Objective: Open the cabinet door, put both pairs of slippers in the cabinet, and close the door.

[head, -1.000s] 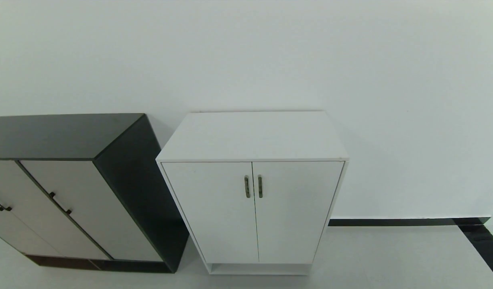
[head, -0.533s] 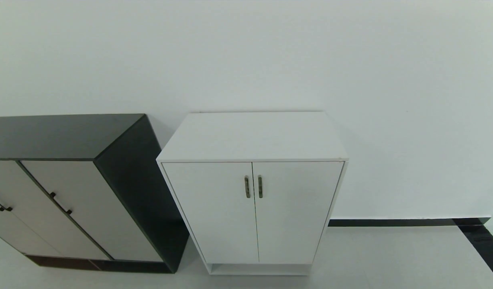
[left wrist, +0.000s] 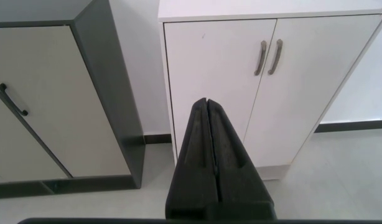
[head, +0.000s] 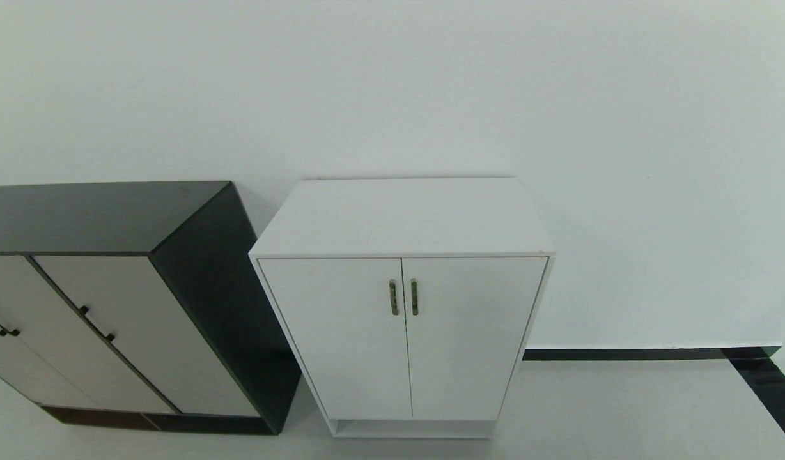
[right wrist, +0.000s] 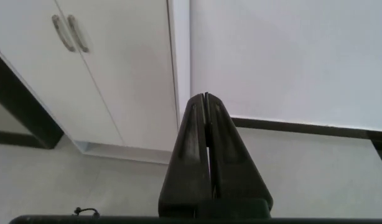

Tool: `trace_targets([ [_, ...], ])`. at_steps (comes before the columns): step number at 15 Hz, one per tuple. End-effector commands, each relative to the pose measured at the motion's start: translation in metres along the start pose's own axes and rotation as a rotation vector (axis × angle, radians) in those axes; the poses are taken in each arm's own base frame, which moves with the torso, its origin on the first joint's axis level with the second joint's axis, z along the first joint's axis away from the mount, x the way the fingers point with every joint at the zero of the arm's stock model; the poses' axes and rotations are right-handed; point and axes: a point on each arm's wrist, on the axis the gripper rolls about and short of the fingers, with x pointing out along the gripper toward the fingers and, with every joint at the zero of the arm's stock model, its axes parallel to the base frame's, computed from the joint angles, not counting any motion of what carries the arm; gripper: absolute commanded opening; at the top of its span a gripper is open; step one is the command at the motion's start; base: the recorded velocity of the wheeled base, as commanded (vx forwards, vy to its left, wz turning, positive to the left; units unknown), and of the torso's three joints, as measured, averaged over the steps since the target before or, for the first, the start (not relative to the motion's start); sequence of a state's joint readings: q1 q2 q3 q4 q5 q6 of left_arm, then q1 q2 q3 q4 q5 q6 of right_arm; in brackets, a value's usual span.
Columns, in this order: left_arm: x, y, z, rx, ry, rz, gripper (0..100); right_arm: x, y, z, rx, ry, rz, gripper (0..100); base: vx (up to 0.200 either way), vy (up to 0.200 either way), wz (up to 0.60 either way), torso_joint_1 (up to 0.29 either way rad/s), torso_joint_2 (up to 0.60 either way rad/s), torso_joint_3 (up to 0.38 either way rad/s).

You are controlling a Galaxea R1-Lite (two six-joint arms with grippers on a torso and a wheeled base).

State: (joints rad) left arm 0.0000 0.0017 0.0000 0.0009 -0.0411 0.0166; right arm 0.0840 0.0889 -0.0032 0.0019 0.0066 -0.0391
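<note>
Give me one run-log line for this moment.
white cabinet: closed, untouched | left gripper: shut, empty, facing cabinet | right gripper: shut, empty

On the pale floor [head: 622, 415] a white cabinet [head: 402, 306], doors shut, is stood against the wall [head: 392, 96]; a dark cabinet [head: 130, 300] is set just beside it, skewed. A black strip [head: 622, 353] is laid along the wall's foot.

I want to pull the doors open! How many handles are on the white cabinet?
2. The left handle and the right handle stand upright side by side on the white cabinet, near the top, either side of its middle seam.
</note>
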Motion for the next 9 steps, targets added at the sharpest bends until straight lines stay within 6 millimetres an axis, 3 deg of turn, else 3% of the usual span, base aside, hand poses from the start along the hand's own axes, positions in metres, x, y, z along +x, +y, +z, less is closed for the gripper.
trace_targets([
  [1,0.0000,0.0000,-0.0001,0.000,0.001,0.000,0,0.0003,0.0004,0.0004,0.002,0.006,-0.038,0,0.000,0.000,0.00,0.000,0.00,0.000],
  [4,0.0000,0.0000,-0.0001,0.000,0.001,0.000,0,-0.0065,0.0021,-0.0024,0.001,-0.084,-0.091,0,0.000,0.000,0.00,0.000,0.00,0.000],
  [9,0.0000,0.0000,0.0001,0.000,-0.001,0.001,0,-0.0063,0.0020,-0.0029,0.010,-0.080,-0.092,0,0.000,0.000,0.00,0.000,0.00,0.000],
])
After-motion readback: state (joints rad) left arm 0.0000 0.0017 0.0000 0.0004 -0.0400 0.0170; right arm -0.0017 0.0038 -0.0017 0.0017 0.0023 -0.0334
